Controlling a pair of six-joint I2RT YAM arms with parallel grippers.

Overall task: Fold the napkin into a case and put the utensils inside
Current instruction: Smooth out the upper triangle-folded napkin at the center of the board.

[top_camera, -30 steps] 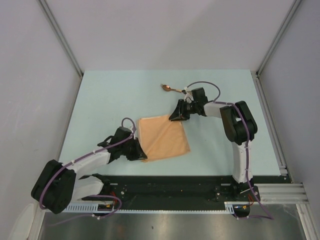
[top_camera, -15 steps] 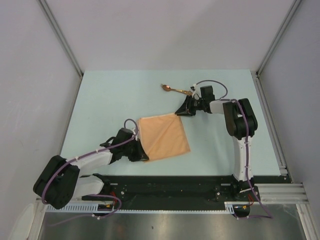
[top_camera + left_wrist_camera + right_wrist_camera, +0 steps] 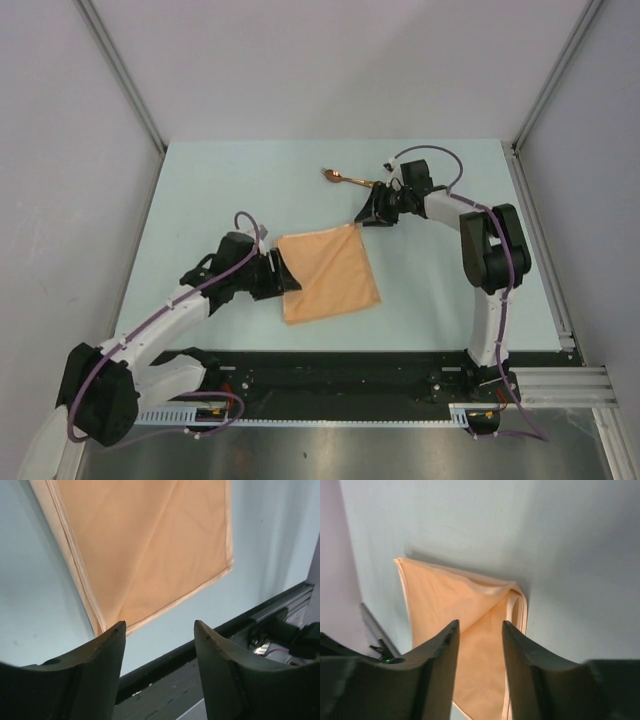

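Napkin (image 3: 328, 272) lay folded mid-tabletop (image 3: 200, 200). Left pincer (image 3: 287, 282), spread and empty, had shifted from its near-left corner up to its left edge. Right pincer (image 3: 360, 217), likewise spread and empty, had drawn back off the far corner, nearer the utensils (image 3: 345, 178). The tabletop was pale blue, and grey walls (image 3: 300, 70) enclosed it.

The napkin (image 3: 328, 272) is a plain peach-orange cloth lying flat near the middle of the table (image 3: 230, 190). It is folded into a rough square turned slightly askew, and stacked hemmed layers show along one edge and at its far corner. The utensils (image 3: 345, 178) show as a thin, shiny copper-gold piece lying flat beyond that far corner, apart from the cloth, with its broader head pointing left.
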